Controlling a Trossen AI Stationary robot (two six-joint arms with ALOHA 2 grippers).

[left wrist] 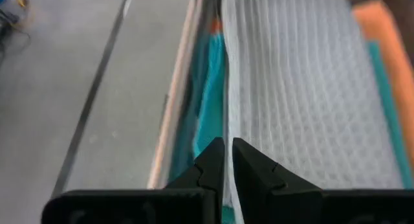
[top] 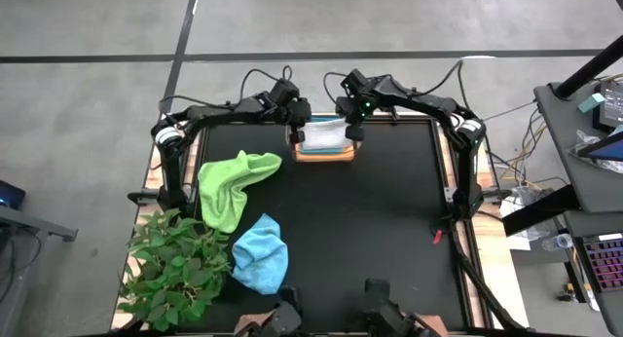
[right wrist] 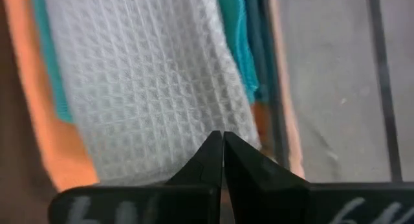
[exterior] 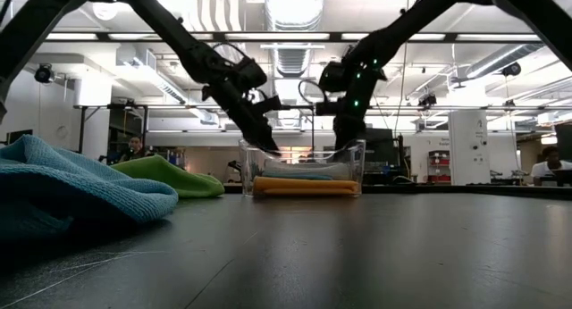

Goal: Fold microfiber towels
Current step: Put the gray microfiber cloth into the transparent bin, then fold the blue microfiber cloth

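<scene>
The black surface (top: 370, 220) is mostly bare on its right half. A leafy plant (top: 175, 269) sits at the near left corner. Beside it lie two unfolded towels: the lime green towel (top: 234, 184) crumpled toward the left edge, and the light blue towel (top: 261, 255) bunched nearer the front edge.

At the middle of the far edge stands the clear bin (exterior: 357, 171). Inside it sits a flat stack: the orange towel (exterior: 304, 187) at the bottom, the teal towel (left wrist: 208, 101) above it, and the pale grey-white towel (top: 322, 135) on top, its long axis running along the far edge.

Both arms reach to that bin. The left claw (top: 296, 132) is at the white towel's left end, the right claw (top: 353, 131) at its right end, so the cloth lies between them.

In the wrist views the left claw's fingers (left wrist: 206, 169) sit nearly together with only a thin slit, over the towel's edge; the right claw's fingers (right wrist: 210, 160) are pressed together at the opposite edge. I can't tell whether either one actually pinches cloth.

My guess is this towel is just being laid down; the green towel is next, nearer the left arm.
</scene>
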